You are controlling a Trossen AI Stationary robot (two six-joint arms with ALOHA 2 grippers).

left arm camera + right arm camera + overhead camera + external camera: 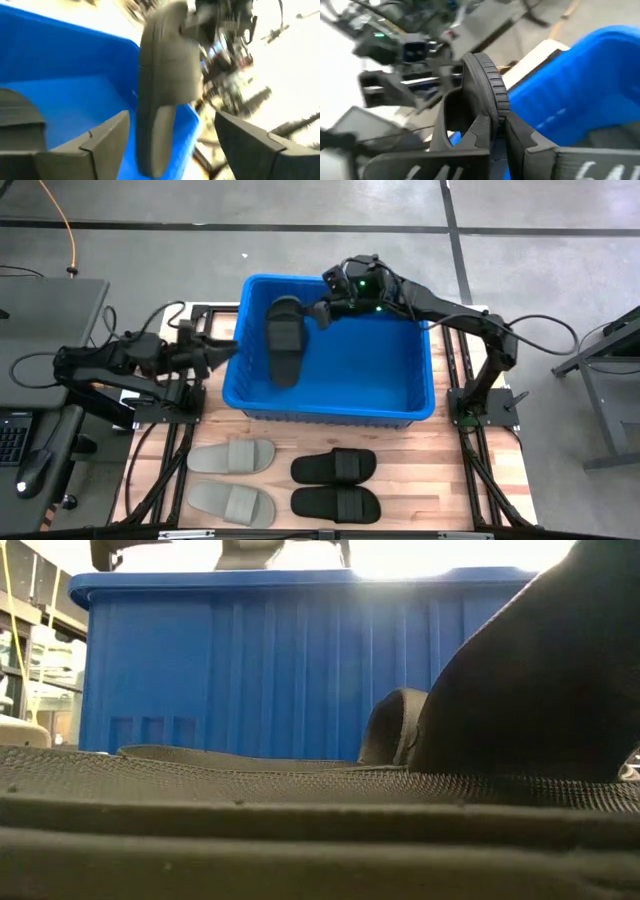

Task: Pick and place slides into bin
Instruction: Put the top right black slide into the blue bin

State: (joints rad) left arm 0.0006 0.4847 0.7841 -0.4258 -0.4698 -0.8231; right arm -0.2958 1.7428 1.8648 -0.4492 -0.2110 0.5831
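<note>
A black slide point(284, 340) hangs over the left part of the blue bin point(400, 370), with my right gripper point(320, 313) shut on it near its far end. My left gripper point(228, 352) stands open just outside the bin's left wall. In the left wrist view the slide point(165, 75) shows beyond the open fingers, apart from them. Two grey slides point(232, 456) point(232, 502) and two black slides point(335, 467) point(337, 503) lie flat on the table in front of the bin. My right gripper pinches the ribbed edge of the slide's sole point(490, 95) between its two fingers point(470, 137), coming from the table's right side, a little downward. The slide is lifted clear, its length running from the bin's far side toward the near side.
The bin's rolled rim point(330, 412) and tall ribbed walls point(270, 660) stand between the arms. In the low view a black slide point(520, 690) lies close before the camera and hides much of the table. Wooden table surface point(450, 480) is free right of the slides.
</note>
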